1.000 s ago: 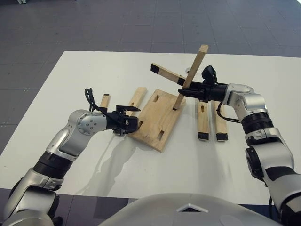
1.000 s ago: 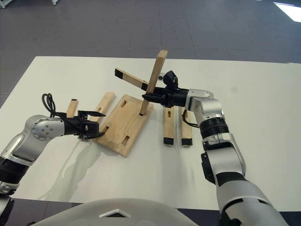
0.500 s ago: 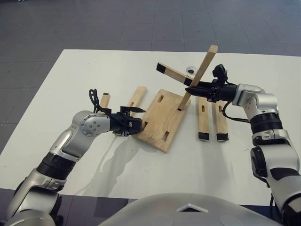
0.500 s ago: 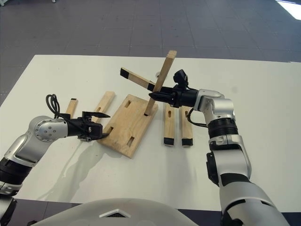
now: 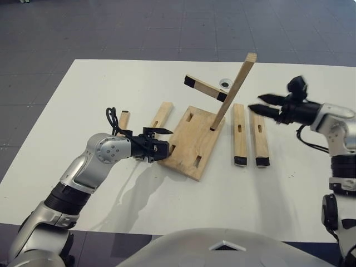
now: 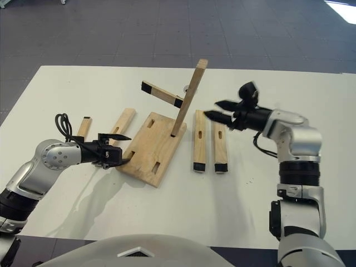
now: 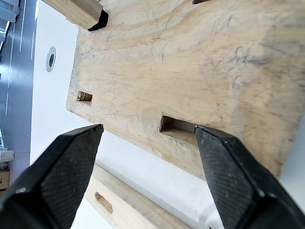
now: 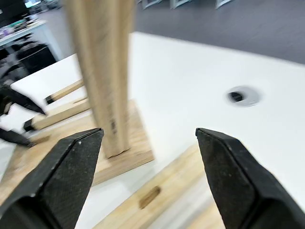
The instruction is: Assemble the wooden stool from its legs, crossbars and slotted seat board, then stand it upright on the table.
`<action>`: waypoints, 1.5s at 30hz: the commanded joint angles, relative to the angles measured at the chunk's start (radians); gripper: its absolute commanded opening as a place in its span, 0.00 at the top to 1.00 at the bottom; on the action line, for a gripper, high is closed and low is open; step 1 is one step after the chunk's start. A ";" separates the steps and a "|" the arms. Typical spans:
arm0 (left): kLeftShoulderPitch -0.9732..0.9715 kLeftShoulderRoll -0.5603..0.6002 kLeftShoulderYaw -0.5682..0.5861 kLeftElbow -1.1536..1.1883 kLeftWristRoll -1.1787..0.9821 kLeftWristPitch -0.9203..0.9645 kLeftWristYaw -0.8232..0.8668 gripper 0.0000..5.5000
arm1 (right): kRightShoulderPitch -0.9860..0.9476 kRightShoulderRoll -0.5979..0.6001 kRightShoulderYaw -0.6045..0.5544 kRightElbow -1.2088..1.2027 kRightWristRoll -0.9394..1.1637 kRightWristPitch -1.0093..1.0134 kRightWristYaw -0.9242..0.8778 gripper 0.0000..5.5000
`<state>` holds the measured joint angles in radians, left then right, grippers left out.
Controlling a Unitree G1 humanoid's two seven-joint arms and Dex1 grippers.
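Left gripper (image 5: 162, 144): matte black, wedge-shaped fingers (image 7: 57, 171) with fine cross-hatched pads, spread wide, grasping nothing; small white label on its body. Just ahead of those fingertips, seat board (image 5: 192, 142): flat pale wooden rectangle, swirling grain, crisp rectangular slots, lying on the smooth white table (image 5: 278, 200); contact with the fingers impossible to tell. Beyond that gripper, long stick (image 5: 162, 114) and, on its outer side, short stick (image 5: 123, 119), both of the same pale wood, the short one dark-tipped. Between both grippers, standing leg (image 5: 233, 92): square-section bar, foot seated in a board slot, leaning off upright. Beneath the right gripper and nearer, flat legs (image 5: 238, 133), two side by side, each with a small slot and a black-capped near end. Right gripper (image 5: 257, 103): same black tapered fingers (image 8: 71, 181), parted, released, holding nothing, clear of the standing leg. Farther off, crossbar (image 5: 204, 87), black at both ends, jutting sideways from the standing leg's middle; past it, round metal-rimmed grommet (image 5: 225, 82) set in the tabletop
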<state>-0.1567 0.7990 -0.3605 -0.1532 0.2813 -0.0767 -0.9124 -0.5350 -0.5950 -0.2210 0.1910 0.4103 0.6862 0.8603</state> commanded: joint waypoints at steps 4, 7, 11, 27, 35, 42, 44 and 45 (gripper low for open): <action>0.061 -0.008 -0.070 0.044 0.027 0.023 -0.045 0.35 | -0.320 0.141 -0.054 -0.059 0.086 0.034 -0.268 0.35; 0.050 -0.016 -0.076 0.046 0.031 0.022 -0.047 0.35 | -0.390 0.218 -0.003 -0.007 0.083 0.023 -0.294 0.35; 0.042 -0.021 -0.082 0.048 0.033 0.021 -0.045 0.35 | -0.444 0.279 0.048 0.092 0.058 -0.017 -0.312 0.35; 0.063 -0.018 -0.086 0.030 0.031 0.026 -0.038 0.35 | -0.743 0.317 -0.036 0.138 0.100 -0.248 -0.376 0.35; 0.074 -0.029 -0.093 0.023 0.031 0.039 -0.029 0.35 | -0.113 0.373 0.164 0.380 -0.020 -0.100 -0.317 0.35; 0.041 -0.056 -0.094 0.047 0.034 0.059 -0.020 0.35 | -0.396 0.374 0.025 0.324 0.107 -0.098 -0.375 0.35; 0.027 -0.049 -0.090 0.064 0.040 0.051 -0.020 0.35 | -0.469 0.373 -0.027 0.222 0.167 -0.082 -0.411 0.35; 0.023 -0.048 -0.089 0.072 0.041 0.050 -0.018 0.35 | -0.497 0.374 -0.052 0.178 0.196 -0.075 -0.430 0.35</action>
<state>-0.1721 0.7454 -0.3978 -0.1599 0.2774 -0.0521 -0.8963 -0.9576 -0.2210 -0.2215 0.4575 0.5521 0.5858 0.4703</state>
